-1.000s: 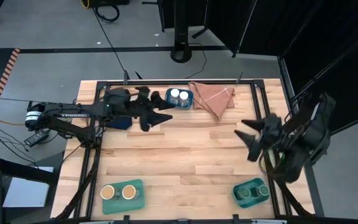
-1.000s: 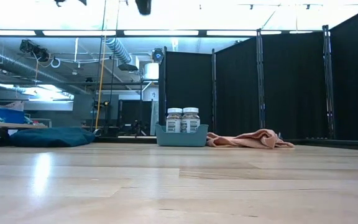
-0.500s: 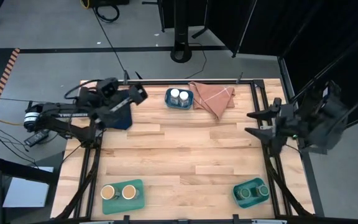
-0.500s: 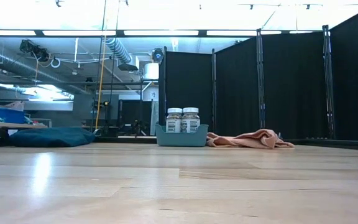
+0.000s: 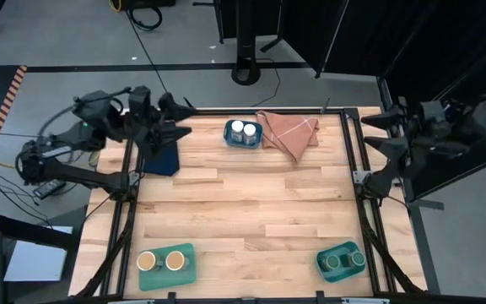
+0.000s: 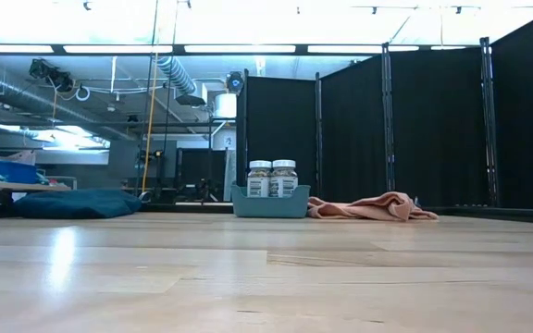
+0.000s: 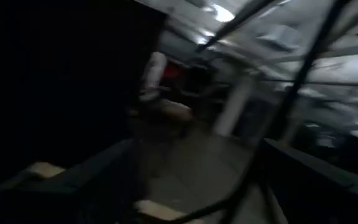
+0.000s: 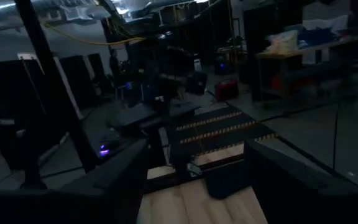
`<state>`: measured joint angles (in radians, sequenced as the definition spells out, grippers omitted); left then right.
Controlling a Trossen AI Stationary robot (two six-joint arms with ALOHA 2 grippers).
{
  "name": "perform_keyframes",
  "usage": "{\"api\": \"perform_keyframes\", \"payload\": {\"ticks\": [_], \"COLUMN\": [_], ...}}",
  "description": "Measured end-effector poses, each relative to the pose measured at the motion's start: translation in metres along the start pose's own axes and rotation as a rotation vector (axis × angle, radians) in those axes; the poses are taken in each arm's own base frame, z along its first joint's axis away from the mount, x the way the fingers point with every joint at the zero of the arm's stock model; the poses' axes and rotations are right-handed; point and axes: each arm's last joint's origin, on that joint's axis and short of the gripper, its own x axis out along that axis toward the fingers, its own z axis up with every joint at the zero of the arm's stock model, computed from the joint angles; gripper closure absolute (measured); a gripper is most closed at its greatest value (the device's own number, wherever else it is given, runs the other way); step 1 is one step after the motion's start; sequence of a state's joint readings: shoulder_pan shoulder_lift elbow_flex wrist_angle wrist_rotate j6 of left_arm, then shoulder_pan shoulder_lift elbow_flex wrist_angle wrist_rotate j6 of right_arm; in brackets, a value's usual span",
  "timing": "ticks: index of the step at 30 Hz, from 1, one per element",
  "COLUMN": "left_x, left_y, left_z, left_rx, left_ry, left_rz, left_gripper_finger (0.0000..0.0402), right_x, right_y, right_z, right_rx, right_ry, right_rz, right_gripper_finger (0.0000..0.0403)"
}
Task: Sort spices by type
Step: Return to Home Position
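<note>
The spices stand in three teal trays. Two white-lidded jars (image 5: pixel 243 130) (image 6: pixel 272 178) stand in the tray at the far edge, two tan-lidded jars (image 5: pixel 161 261) in the near-left tray, and two green-lidded jars (image 5: pixel 344 261) in the near-right tray. My left gripper (image 5: pixel 178 121) hangs open above the table's far-left corner, pointing toward the right. My right gripper (image 5: pixel 375 153) hangs open over the table's right edge, pointing left. Both are raised high and hold nothing. In each wrist view the two fingers stand wide apart (image 7: pixel 194 186) (image 8: pixel 197 174).
A pink cloth (image 5: pixel 289 131) (image 6: pixel 370 207) lies beside the far tray (image 5: pixel 229 135). A dark blue cloth (image 5: pixel 165 157) (image 8: pixel 227 178) lies at the far left, under my left gripper. The middle of the wooden table (image 5: pixel 251 203) is bare. A black frame rims the table.
Both arms have risen and drawn back from over the table. My left gripper has gone from beside the far tray toward the far-left corner. My right gripper has moved past the right edge and tipped up to level. The jars and cloths have stayed put.
</note>
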<state>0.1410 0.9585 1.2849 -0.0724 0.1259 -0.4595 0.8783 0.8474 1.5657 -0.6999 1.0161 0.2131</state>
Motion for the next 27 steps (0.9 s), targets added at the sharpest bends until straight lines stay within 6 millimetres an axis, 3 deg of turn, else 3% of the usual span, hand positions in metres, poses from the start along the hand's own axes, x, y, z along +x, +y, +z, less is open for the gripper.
{"api": "perform_keyframes", "payload": {"ticks": [8, 13, 19, 22, 27], "left_x": [-0.030, -0.054, -0.074, -0.080, -0.105], "left_y": [-0.014, -0.011, -0.014, -0.011, 0.006], "left_z": [0.032, 0.030, 0.033, 0.027, -0.004], "left_rx": [0.197, 0.201, 0.188, 0.181, 0.140], "left_ry": [-0.128, -0.106, -0.107, -0.120, -0.162], "left_rz": [0.174, 0.372, 0.403, 0.409, 0.578], "left_gripper_finger": [0.0051, 0.0051, 0.0051, 0.0051, 0.0051], "right_x": [-0.017, -0.024, -0.034, -0.035, -0.037], "right_y": [-0.032, -0.048, -0.069, -0.073, -0.081], "right_z": [-0.020, -0.044, -0.074, -0.088, -0.107], "right_rx": [0.102, 0.140, 0.202, 0.213, 0.206], "right_ry": [-0.073, -0.173, -0.267, -0.309, -0.360], "right_rz": [0.054, 0.082, 0.115, 0.134, 0.141], "right_gripper_finger": [0.0132, 0.0135, 0.0136, 0.0134, 0.0131]}}
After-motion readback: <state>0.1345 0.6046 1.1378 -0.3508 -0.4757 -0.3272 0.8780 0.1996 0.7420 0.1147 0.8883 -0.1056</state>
